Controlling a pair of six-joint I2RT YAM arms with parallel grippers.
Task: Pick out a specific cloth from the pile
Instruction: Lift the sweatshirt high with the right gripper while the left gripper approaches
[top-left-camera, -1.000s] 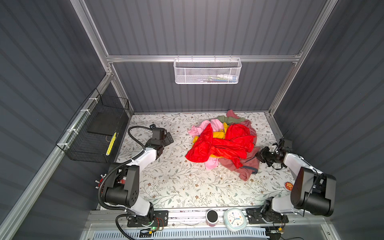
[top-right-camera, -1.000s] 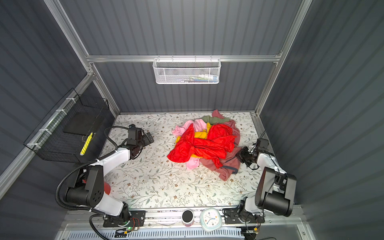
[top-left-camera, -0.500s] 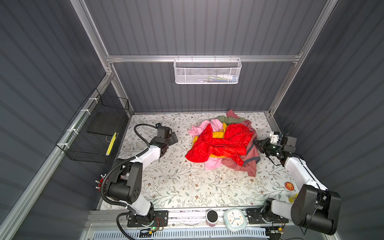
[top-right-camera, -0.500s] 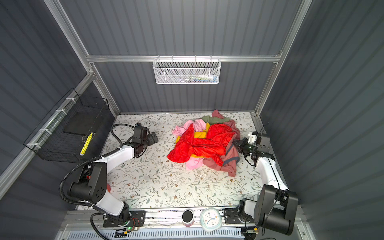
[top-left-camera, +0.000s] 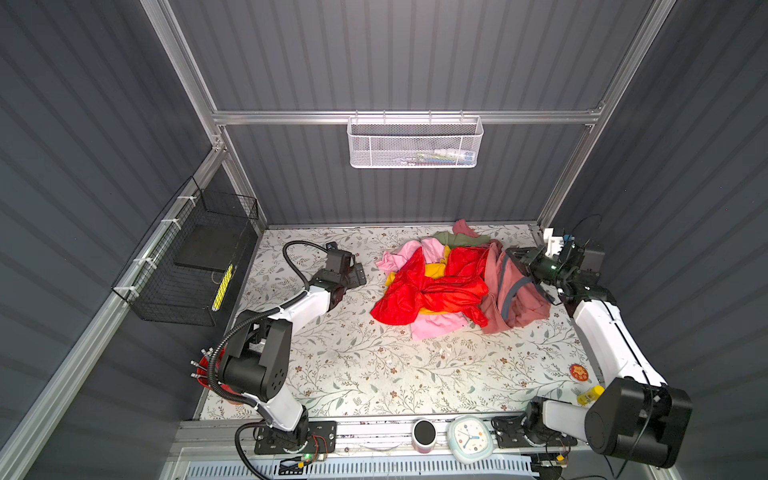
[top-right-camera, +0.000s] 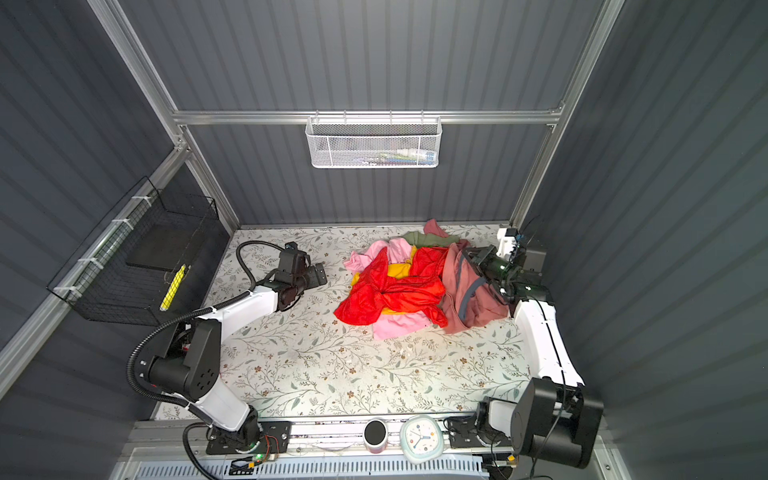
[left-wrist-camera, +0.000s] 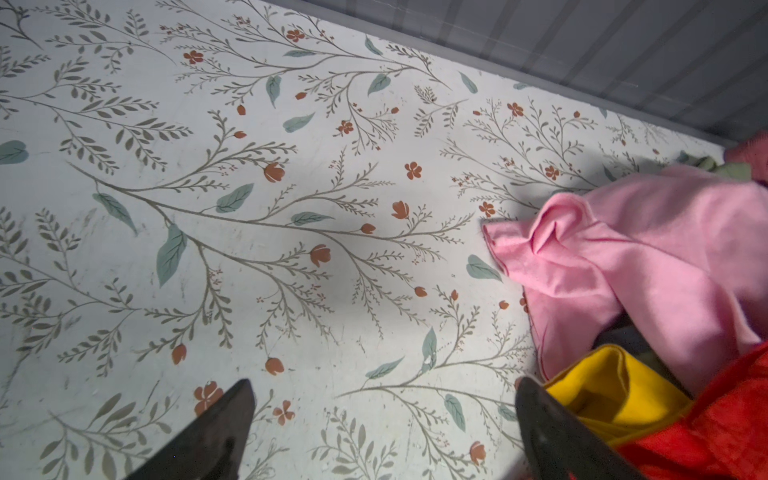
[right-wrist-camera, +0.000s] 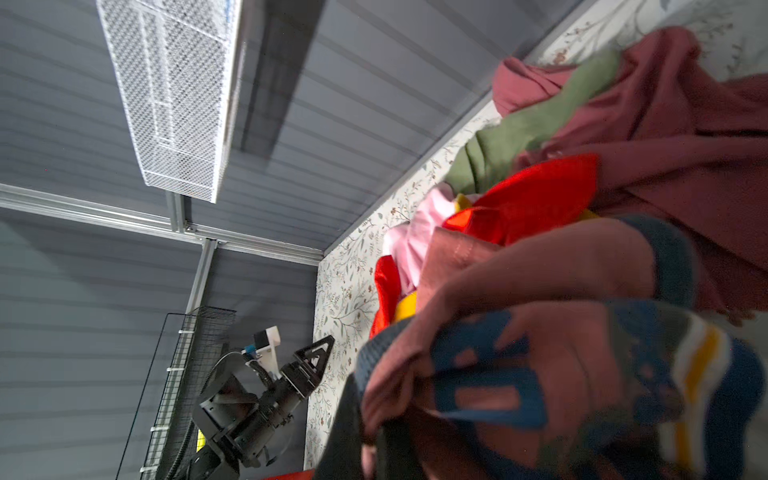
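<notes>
About the cloth (top-left-camera: 515, 305): at the right side of the pile (top-left-camera: 428, 286), touching it.

Rests with the near hem on the bench (top-left-camera: 374, 365); could rub and catch there on a pull. Leans with its left edge against the shiny red garment (top-left-camera: 432, 291); may drag this one out too, because of folds lying together.

Across the pile, left gripper (left-wrist-camera: 384, 399) with fingers spread wide and holding nothing. Hovers low over the bench, just beside the yellow garment (left-wrist-camera: 602, 395) and the light pink garment (left-wrist-camera: 644, 257); could snag these if moved in carelessly.

Hangs by the far, upper end from the right gripper (top-left-camera: 519, 259), fingers pressed together on a bunch of the fabric. Seems a small bite, so may slip out under the weight. Depth of the bite: cannot tell.

As for direction: stretches from near to far, hem end low toward the front, gripped end raised toward the back wall (top-left-camera: 395, 195). Slopes, neither flat nor upright. Carries the grey-blue trim (top-left-camera: 503, 286) about mid-length. Shows the blue-and-yellow lettering (right-wrist-camera: 444, 374) to the right wrist view only.
</notes>
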